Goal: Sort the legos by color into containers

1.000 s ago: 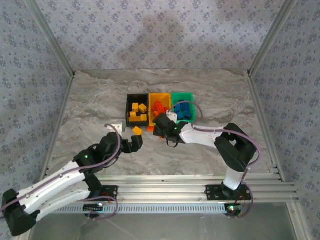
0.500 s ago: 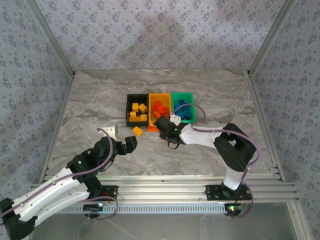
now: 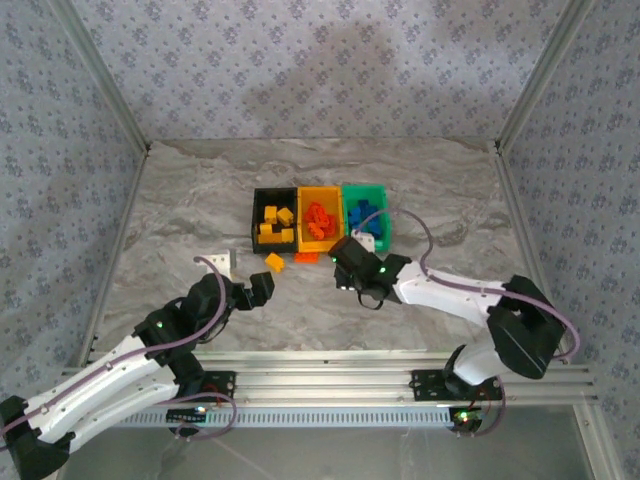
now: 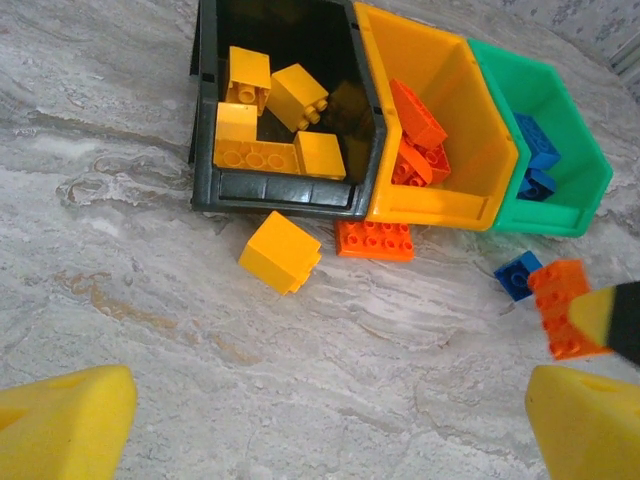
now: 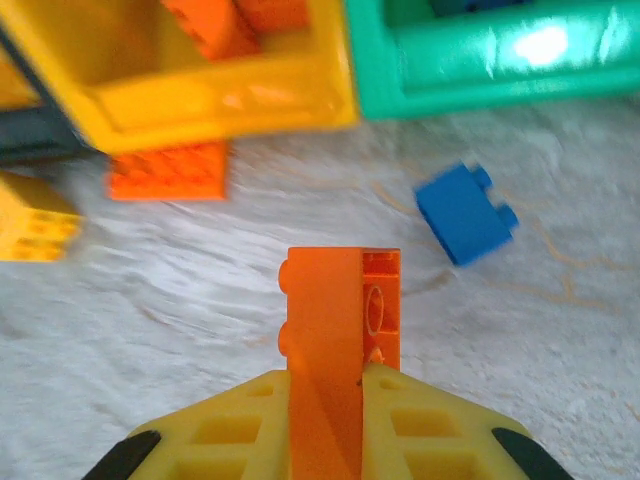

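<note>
My left claw (image 3: pixel 255 290) hangs open, holding nothing, over the surface (image 4: pixel 150 320). At its 12 o'clock a loose yellow brick (image 4: pixel 280 252) lies just before the black bin (image 4: pixel 280 190). Further right, my right claw (image 5: pixel 330 400) is closed on an orange brick (image 5: pixel 340 330), in front of the bins and near a loose blue brick (image 5: pixel 465 212). The held brick's long axis runs straight out of the claw toward 12 o'clock, with its studs facing 9 o'clock. The yellow-orange bin (image 5: pixel 230 100), with orange bricks inside, sits at 11 o'clock. I judge I should raise the brick clear of the front wall, centre it over that bin, then let go low so it cannot bounce out.
</note>
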You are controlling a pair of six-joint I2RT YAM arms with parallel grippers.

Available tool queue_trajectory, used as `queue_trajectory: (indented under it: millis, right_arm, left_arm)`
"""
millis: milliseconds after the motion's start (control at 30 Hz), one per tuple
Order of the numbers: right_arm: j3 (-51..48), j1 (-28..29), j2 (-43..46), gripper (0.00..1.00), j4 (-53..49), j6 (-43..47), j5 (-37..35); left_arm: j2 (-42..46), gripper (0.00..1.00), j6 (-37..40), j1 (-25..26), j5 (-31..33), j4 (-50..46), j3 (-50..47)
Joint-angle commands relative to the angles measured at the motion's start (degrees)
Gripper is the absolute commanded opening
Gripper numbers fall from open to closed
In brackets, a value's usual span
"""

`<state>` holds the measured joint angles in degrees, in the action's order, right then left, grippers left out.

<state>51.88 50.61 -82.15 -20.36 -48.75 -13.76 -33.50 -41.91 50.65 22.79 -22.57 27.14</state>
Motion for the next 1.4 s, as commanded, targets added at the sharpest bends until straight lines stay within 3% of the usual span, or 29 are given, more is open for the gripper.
queue_trajectory:
  millis: [0,167,433,533,633,700,933,1033,1367]
  right_arm:
    - [6.62,-3.34,-1.26,0.2,-0.34,8.72,4.9]
    - [20.4,-8.57,-13.46,0.22,-0.03,14.31,9.23]
    - [39.76,-13.67,-31.87,0.23,-3.01,17.92,9.41]
    - [42.49,-14.68,-34.29,0.38,-2.43,16.94,9.82]
    - [42.36,-14.62,-32.63,0.66,-0.47,17.35,9.94]
    - [41.51,-14.36,-30.37,0.73,0.12,17.98,9.91]
    - [28.37,-13.14,-18.41,0.8,5.86,17.1,10.3]
    - [23.24,-13.1,-14.31,0.81,7.52,16.34,10.44]
    - [13.81,-13.69,-4.69,0.82,9.99,16.1,9.3]
  left_arm:
    - [-0.84,1.0,-0.33,-0.03,0.35,0.14,-0.92]
    - [-2.64,1.0,-1.15,-0.03,0.62,-0.27,-1.27]
    - [-6.76,1.0,0.26,-0.93,1.39,0.94,-1.36]
    - [-10.43,1.0,2.11,-2.56,0.12,2.17,-0.02]
    - [-15.34,1.0,3.9,-4.86,-2.3,4.74,1.69]
    - [-19.07,1.0,4.34,-6.51,-3.05,6.32,2.69]
    - [-37.48,0.99,10.14,-8.82,-5.79,13.71,9.47]
    - [-44.46,0.94,12.09,-8.89,-5.07,14.29,12.83]
    - [-55.55,0.83,13.6,-8.84,-0.32,17.44,15.82]
